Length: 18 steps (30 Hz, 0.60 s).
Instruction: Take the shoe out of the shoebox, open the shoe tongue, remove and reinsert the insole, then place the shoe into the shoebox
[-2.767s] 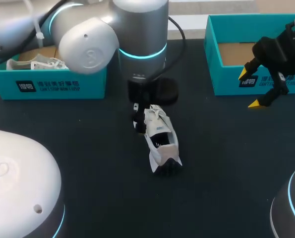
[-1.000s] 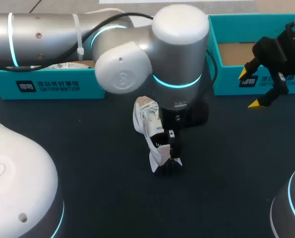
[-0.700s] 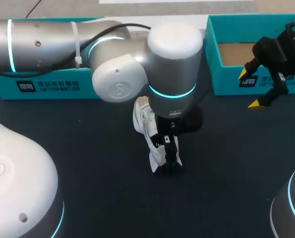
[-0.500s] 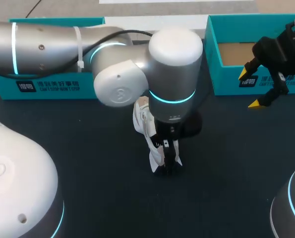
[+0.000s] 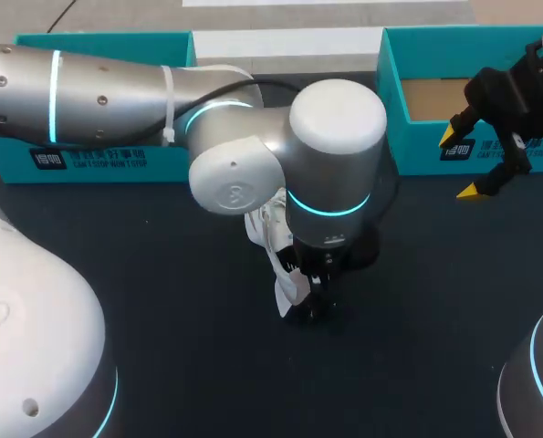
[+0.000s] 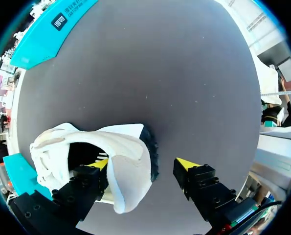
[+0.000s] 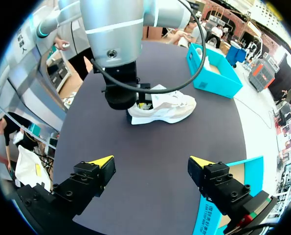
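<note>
A white sneaker [image 5: 269, 228] with a white sole and a black heel patch stands upright mid-table on the dark cloth. My left arm reaches over it from the left and hides most of it. In the left wrist view the left gripper [image 6: 143, 164] straddles the heel of the sneaker [image 6: 121, 161]. One yellow tip is inside the shoe's mouth and the other stands clear outside the heel, so the gripper is open. My right gripper [image 5: 457, 164] hangs open and empty at the right, in front of the teal shoebox [image 5: 408, 137]. From there the sneaker [image 7: 167, 108] shows ahead of the right gripper [image 7: 151, 161].
A second teal shoebox [image 5: 98, 155] stands at the back left, partly behind my left arm. The right box shows a bare cardboard floor. Dark tabletop [image 5: 189, 365] stretches in front of the shoe.
My left wrist has shifted toward the shoe's heel and come down over it, and its fingers have narrowed a little. The sneaker has stayed put. The right arm has not moved.
</note>
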Available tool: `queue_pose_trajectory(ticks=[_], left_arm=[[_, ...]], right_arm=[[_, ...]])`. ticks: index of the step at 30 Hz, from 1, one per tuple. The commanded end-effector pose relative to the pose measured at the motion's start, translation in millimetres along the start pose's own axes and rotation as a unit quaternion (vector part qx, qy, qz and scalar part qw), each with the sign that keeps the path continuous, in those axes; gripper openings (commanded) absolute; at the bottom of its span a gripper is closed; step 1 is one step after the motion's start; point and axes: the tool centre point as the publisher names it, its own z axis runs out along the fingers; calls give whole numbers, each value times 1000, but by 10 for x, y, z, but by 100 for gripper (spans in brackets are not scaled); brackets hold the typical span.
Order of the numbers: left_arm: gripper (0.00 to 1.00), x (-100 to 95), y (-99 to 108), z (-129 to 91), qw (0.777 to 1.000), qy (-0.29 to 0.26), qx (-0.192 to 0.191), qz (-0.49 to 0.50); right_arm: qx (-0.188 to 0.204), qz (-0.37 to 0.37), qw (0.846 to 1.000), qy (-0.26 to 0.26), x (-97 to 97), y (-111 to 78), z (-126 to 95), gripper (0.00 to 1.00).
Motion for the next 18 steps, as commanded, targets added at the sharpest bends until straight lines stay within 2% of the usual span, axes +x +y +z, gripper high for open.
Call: queue_pose_trajectory(ticks=[1, 5, 7, 9, 12, 13, 18], left_arm=[[65, 19, -60, 126, 1000, -1, -7, 0], [64, 21, -58, 183, 1000, 4, -9, -2], [49, 19, -54, 193, 1000, 8, -8, -6], [42, 13, -28, 187, 1000, 19, -8, -13], [15, 14, 42, 162, 999, 44, -8, -21], [0, 17, 76, 149, 998, 52, -10, -21], [0, 76, 200, 17, 997, 74, -29, -20]], right_arm=[[2, 1, 1000, 1, -13, 5, 8, 100], [2, 1, 1000, 1, -13, 5, 8, 100], [2, 1, 1000, 1, -13, 5, 8, 100], [2, 1, 1000, 1, -13, 5, 8, 100], [2, 1, 1000, 1, -13, 5, 8, 100], [2, 1, 1000, 1, -13, 5, 8, 100], [2, 1, 1000, 1, -13, 5, 8, 100]])
